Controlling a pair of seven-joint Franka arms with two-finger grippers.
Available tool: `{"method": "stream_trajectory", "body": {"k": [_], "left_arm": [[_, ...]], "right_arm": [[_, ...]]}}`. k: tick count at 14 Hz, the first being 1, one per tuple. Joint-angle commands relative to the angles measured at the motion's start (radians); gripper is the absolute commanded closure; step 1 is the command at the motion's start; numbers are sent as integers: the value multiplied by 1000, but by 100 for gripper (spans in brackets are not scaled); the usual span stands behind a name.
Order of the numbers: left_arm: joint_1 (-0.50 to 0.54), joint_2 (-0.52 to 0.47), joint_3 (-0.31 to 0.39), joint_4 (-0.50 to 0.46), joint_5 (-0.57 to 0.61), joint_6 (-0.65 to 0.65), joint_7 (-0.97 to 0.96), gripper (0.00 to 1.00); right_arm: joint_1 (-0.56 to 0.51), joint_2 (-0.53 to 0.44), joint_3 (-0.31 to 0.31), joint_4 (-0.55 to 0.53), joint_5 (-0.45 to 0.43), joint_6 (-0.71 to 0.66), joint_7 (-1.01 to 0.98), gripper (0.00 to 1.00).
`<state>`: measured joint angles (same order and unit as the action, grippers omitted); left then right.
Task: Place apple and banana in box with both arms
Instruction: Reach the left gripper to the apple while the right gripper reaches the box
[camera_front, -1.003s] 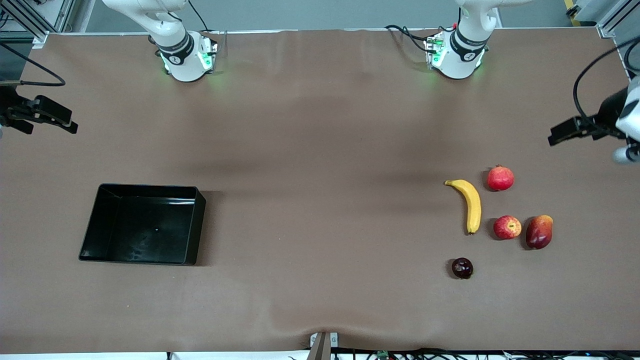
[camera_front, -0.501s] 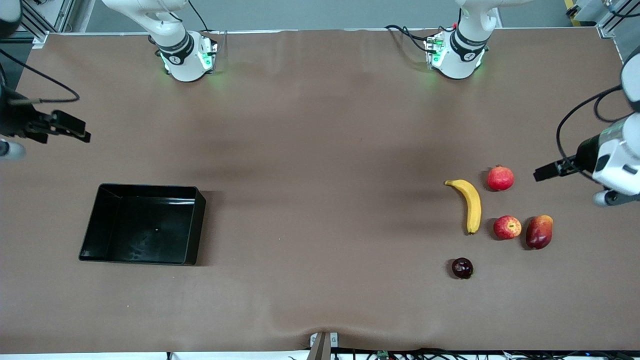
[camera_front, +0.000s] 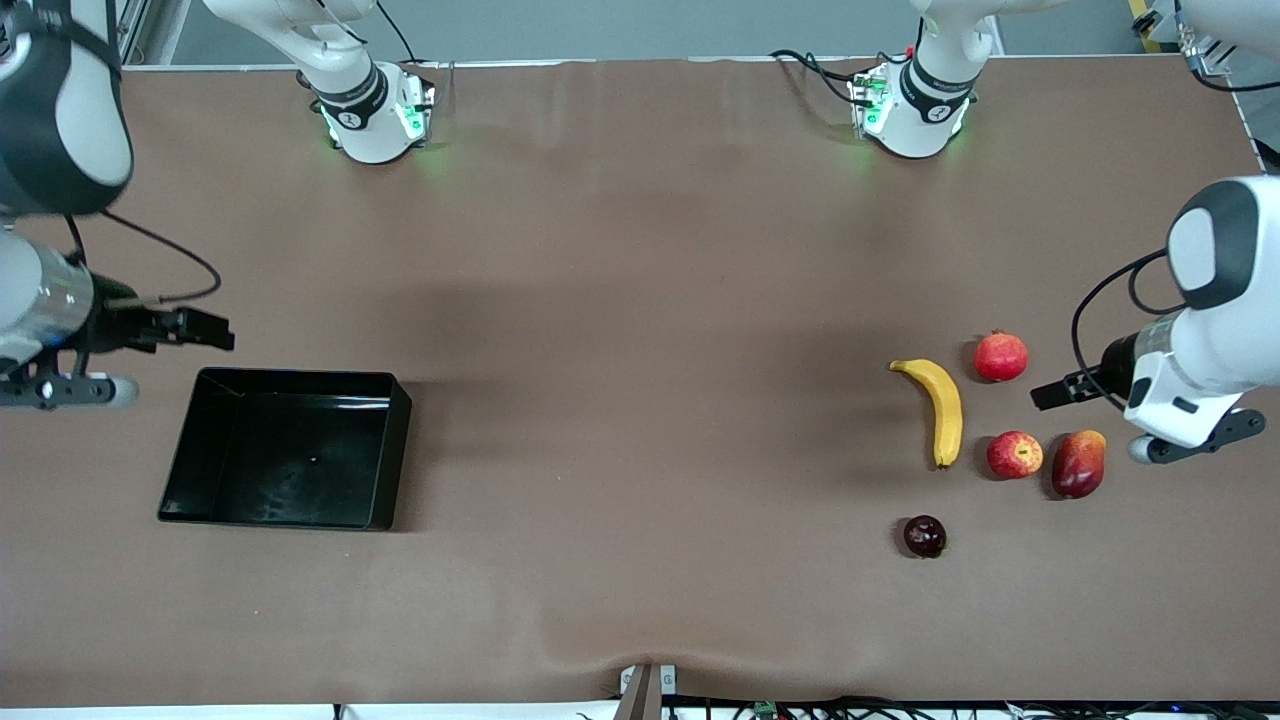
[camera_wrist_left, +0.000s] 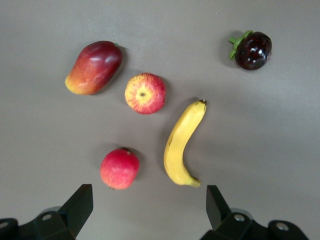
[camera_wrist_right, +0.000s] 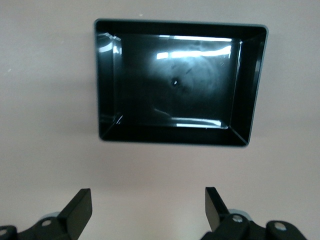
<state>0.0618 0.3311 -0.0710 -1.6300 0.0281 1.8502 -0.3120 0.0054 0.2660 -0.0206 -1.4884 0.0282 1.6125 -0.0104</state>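
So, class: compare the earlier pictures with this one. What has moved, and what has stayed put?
Both arms swung in from the table's ends. The left gripper, open, now hangs by the pomegranate and mango; the right gripper, open, has come to the box. Nothing was gripped. The banana, apple, the dark fruit and the box stayed put.

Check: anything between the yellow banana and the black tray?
Nothing. In the front view, only bare brown tabletop separates the curved yellow banana from the shallow black plastic tray.
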Motion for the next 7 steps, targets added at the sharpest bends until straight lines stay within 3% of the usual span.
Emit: {"method": "stream_trajectory", "body": {"k": [1, 7], "left_arm": [[6, 2, -1, -77, 21, 114, -22, 0], [53, 81, 0, -142, 24, 325, -41, 0]], "right_arm": [[-63, 97, 5, 13, -5, 67, -22, 0], [-160, 262, 5, -10, -4, 277, -183, 0]]}}
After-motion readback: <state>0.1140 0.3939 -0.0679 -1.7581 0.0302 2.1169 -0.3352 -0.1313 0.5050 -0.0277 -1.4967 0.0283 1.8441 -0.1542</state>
